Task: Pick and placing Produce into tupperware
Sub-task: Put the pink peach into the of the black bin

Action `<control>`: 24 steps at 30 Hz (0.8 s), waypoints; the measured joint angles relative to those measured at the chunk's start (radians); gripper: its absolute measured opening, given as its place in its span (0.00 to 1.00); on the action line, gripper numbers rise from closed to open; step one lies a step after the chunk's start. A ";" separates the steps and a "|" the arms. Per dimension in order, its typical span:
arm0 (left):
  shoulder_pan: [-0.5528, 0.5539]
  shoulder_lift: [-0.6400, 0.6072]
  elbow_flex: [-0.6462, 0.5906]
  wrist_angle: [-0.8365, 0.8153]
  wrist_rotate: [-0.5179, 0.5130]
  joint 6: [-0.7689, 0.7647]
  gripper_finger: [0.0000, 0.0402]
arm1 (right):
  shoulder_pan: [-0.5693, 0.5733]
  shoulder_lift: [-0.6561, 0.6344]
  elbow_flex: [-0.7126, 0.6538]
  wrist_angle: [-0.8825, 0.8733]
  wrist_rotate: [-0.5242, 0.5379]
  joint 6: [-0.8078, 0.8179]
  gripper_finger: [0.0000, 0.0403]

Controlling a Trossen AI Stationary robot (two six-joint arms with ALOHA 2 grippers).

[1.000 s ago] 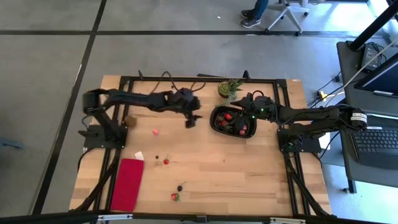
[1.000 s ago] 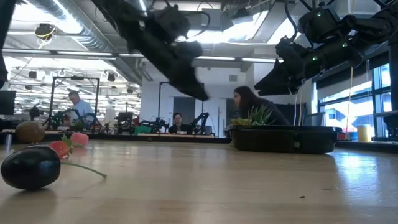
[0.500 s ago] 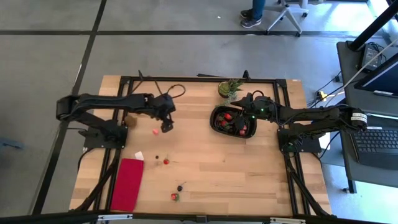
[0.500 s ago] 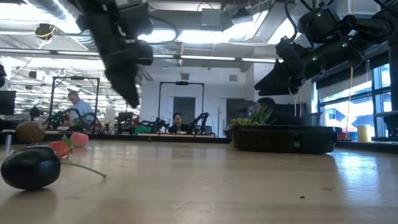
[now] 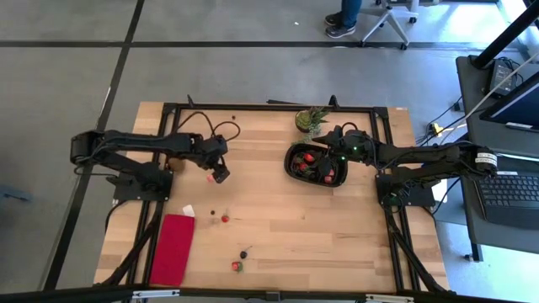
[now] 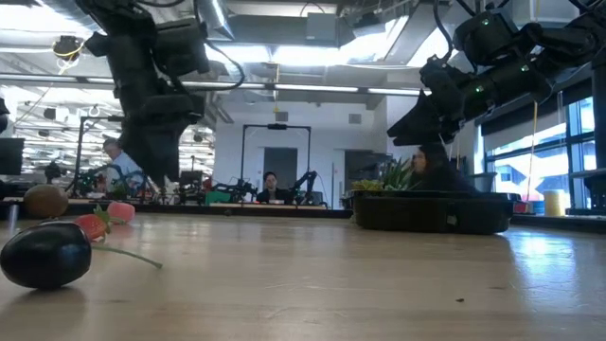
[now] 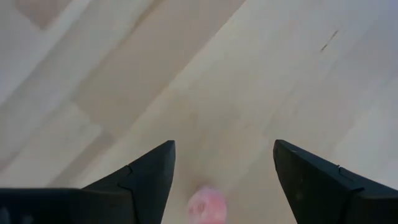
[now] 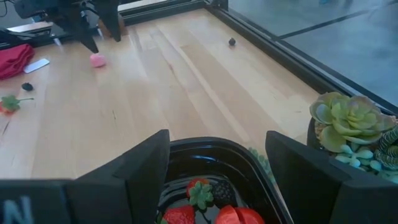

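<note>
The tupperware (image 5: 317, 164) is a black oval container that stands on the wooden table (image 5: 337, 236) toward 2 o'clock from the table's centre. Several red produce pieces (image 5: 308, 157) lie inside it, and the right wrist view shows strawberries with green tops (image 8: 200, 192) and one dark berry there. Just beside the container, at 12 o'clock from it, stands a green potted plant (image 5: 311, 119).

The right gripper (image 5: 330, 143) hangs over the container's far edge, its fingers spread apart with nothing between them.

More produce lies loose on the table. A pink piece (image 5: 210, 178) rests at 9 o'clock from the container, well apart from it. The left gripper (image 5: 221, 176) is just beside this pink piece, fingers pointing down; in the left wrist view the pink piece (image 7: 206, 205) shows between the two separated fingers (image 7: 149, 174), which do not touch it.

Toward 7 o'clock from the table's centre lie a red piece (image 5: 225, 219) and a small dark berry (image 5: 212, 213), and nearer the front edge another dark berry (image 5: 243, 253) and a red piece with green (image 5: 237, 266).

A flat red cloth (image 5: 173, 248) lies at the table's 8 o'clock corner.
</note>
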 joint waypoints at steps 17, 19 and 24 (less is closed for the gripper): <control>-0.106 0.109 0.000 -0.115 -0.051 -0.134 0.65 | 0.000 0.000 0.000 0.000 0.000 0.000 0.66; -0.111 0.138 0.000 -0.115 -0.051 -0.137 0.65 | 0.000 0.000 0.000 0.000 0.000 0.001 0.66; -0.111 0.199 0.000 -0.114 -0.009 -0.158 0.65 | 0.000 0.000 0.000 -0.001 0.000 0.007 0.66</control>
